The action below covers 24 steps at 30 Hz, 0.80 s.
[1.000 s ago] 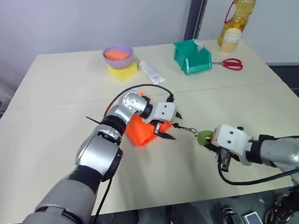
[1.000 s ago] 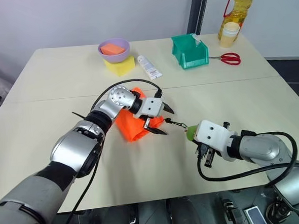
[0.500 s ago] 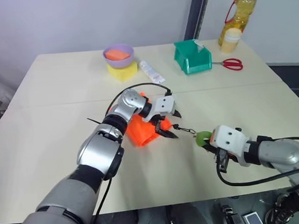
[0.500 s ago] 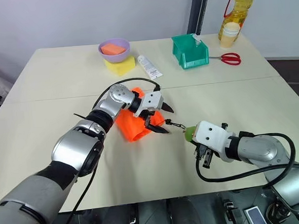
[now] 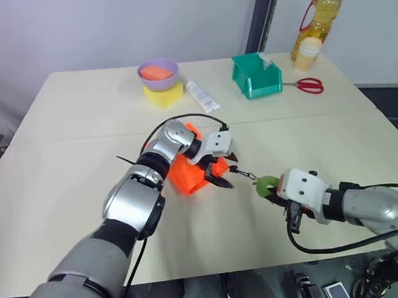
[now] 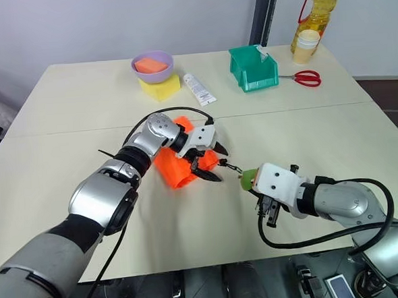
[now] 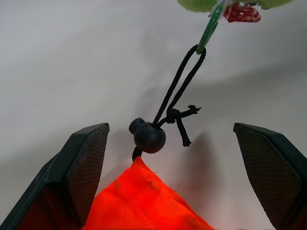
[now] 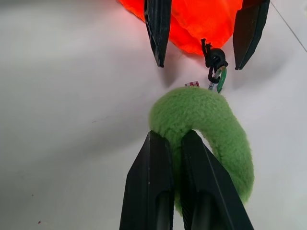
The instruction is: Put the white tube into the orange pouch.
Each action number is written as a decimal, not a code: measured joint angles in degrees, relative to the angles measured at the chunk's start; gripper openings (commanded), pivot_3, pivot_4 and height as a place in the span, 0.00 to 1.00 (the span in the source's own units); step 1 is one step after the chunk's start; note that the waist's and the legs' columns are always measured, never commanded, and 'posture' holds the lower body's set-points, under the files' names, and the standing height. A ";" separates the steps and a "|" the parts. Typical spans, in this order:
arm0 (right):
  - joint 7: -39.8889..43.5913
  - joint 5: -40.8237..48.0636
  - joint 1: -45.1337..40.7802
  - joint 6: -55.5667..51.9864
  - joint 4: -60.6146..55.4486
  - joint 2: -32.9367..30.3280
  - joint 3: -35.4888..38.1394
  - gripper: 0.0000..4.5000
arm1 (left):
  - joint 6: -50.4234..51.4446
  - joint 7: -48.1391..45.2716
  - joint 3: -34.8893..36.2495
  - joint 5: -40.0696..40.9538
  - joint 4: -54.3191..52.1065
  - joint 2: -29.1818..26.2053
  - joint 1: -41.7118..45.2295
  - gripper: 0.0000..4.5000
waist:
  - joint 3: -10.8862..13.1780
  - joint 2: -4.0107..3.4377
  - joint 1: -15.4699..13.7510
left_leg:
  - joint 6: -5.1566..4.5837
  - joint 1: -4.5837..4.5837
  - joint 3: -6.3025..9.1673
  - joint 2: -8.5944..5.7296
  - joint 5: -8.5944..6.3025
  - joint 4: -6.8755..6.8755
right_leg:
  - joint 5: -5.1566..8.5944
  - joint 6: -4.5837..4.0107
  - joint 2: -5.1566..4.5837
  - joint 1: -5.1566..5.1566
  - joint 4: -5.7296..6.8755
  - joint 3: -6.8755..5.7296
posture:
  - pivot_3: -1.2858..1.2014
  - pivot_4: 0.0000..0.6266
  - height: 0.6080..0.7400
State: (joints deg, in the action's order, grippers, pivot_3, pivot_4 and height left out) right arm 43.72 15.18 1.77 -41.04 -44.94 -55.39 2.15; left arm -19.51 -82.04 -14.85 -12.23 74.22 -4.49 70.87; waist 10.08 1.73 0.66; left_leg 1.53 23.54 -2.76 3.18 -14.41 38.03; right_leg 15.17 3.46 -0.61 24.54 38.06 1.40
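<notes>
I can make out the white tube behind the pouch. The orange pouch (image 5: pixel 195 173) lies mid-table, with my left gripper (image 5: pixel 222 166) spread wide, one finger on each side of its cinched mouth. A black cord (image 7: pixel 181 91) runs from the toggle (image 7: pixel 149 137) to the fuzzy green ring (image 8: pixel 211 129), which my right gripper (image 8: pixel 175 153) has clamped tight. Farther back sit a purple bowl (image 5: pixel 158 74) on a yellow sponge (image 5: pixel 163 94), a flat squeeze tube (image 5: pixel 201 95), a green bin (image 5: pixel 256 76), red scissors (image 5: pixel 306 84) and an oil bottle (image 5: pixel 317 18). Compared with a second ago, the left gripper has rolled a little at the pouch mouth; the right has barely shifted.
</notes>
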 measured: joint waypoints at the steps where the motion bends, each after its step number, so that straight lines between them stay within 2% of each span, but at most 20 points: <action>1: 0.02 0.23 0.00 -0.13 -0.10 0.05 0.00 0.00 | 0.00 0.00 -0.02 -0.14 0.00 0.03 0.00 0.99 | 0.00 0.00 0.00 | 0.00 0.00 0.00 0.00 0.00 0.00 | 0.00 0.00 0.00 0.00 0.00 0.00 | 0.52 0.24 0.93; 18: -0.13 1.36 0.00 -1.12 -1.04 0.11 -0.02 0.00 | -5.71 1.25 -0.35 -1.92 0.01 0.70 -0.01 0.99 | 0.00 0.00 -0.02 | 0.00 0.00 0.00 0.00 0.00 0.00 | 0.00 0.00 0.00 0.00 0.00 0.00 | 0.52 0.24 0.93; 21: -0.14 1.37 0.00 -1.16 -1.06 0.11 -0.02 0.00 | -6.64 1.80 -0.84 -2.53 0.12 0.70 0.00 0.80 | 0.00 0.00 -0.01 | 0.00 0.00 0.00 0.00 0.00 0.00 | 0.00 0.00 0.00 0.00 0.00 0.00 | 0.52 0.24 0.93; 24: -0.15 1.38 0.01 -1.21 -1.08 0.11 -0.02 0.00 | -7.13 2.15 -1.23 -2.80 0.28 0.68 0.00 0.46 | 0.00 0.00 -0.01 | 0.00 0.00 0.00 0.00 0.00 0.00 | 0.00 0.00 0.00 0.00 0.00 0.00 | 0.52 0.24 0.93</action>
State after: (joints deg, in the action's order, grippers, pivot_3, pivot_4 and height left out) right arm 43.58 16.56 1.79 -42.25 -46.02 -55.28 2.13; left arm -26.64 -79.88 -16.08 -15.03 74.50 -3.81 70.87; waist 10.08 1.73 0.65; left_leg 1.53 23.54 -2.76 3.18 -14.41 38.03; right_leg 15.17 3.46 -0.61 24.54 38.06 1.40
